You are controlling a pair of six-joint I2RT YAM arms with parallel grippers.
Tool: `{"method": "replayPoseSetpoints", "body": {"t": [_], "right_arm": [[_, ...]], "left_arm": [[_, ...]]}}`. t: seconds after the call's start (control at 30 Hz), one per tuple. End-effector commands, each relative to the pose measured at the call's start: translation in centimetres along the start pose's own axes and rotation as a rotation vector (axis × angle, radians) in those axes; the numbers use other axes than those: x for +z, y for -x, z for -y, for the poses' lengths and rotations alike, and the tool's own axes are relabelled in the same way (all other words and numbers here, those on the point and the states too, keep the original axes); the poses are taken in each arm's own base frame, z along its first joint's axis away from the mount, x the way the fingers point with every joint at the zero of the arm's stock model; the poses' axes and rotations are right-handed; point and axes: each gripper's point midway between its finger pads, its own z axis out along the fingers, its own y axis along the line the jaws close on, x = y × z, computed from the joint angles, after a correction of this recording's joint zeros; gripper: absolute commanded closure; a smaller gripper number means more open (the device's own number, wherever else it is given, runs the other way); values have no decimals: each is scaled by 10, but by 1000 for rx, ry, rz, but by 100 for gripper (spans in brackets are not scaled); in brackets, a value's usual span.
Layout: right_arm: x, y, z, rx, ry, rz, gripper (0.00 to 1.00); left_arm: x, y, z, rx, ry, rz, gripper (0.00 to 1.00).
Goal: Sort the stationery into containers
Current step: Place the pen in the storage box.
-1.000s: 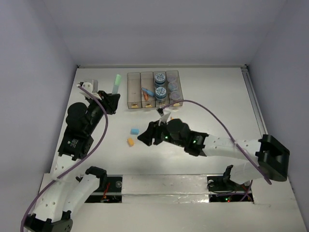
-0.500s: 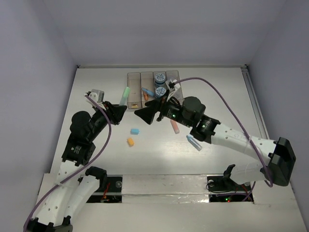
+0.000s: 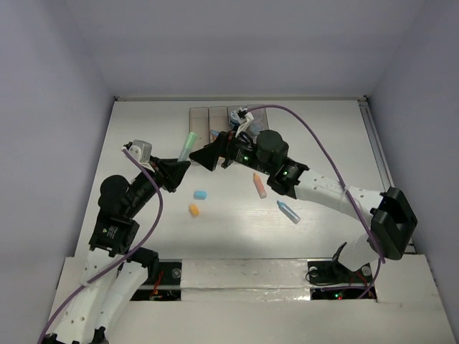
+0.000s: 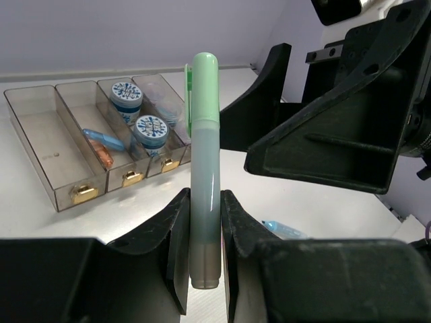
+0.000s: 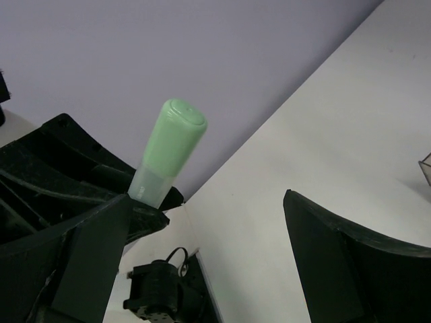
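Observation:
My left gripper [image 3: 179, 166] is shut on a pale green marker [image 3: 188, 143] and holds it upright above the table; in the left wrist view the marker [image 4: 204, 155] stands between the jaws [image 4: 204, 202]. My right gripper [image 3: 206, 159] is open and empty, its fingers [image 4: 323, 134] just right of the marker; its own view shows the marker's cap [image 5: 168, 151] off its left finger [image 5: 87, 262]. The row of bins [image 4: 40, 128] holds two blue-topped jars [image 4: 152, 128], a blue marker [image 4: 101, 138] and an orange one.
On the table lie a pink-orange marker [image 3: 259, 185], a blue marker [image 3: 288, 211], a blue eraser [image 3: 201, 194] and an orange eraser [image 3: 193, 210]. The right arm covers part of the bins [image 3: 204, 116] in the top view.
The right gripper has swung up and left from the table's middle to beside the green marker, uncovering two markers. The left gripper has moved right with the marker.

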Motion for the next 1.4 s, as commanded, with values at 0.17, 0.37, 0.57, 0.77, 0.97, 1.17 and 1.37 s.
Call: {"method": "replayPoseSetpoints", "body": {"t": [0.17,0.37,0.57,0.77,0.97,1.17,1.37], "right_arm": [[12,24,-47,5,202,26,1],[22,17,-49,37,240,-3,13],[26,16,-49,48,254,-4,39],[28,15,-49,63,267,-2,52],[28,15,-50,67,272,3,85],[27,16,-47,66,261,20,100],[28,27,-36,34,200,52,100]], "left_arm": [[3,5,11,1,-61,23,100],[5,3,13,-6,-76,15,100],[5,3,14,-6,-81,13,100],[6,0,13,-15,-82,6,100],[8,-5,15,-26,-92,-14,100],[6,-1,16,-21,-93,4,73],[0,5,5,22,-18,17,6]]}}
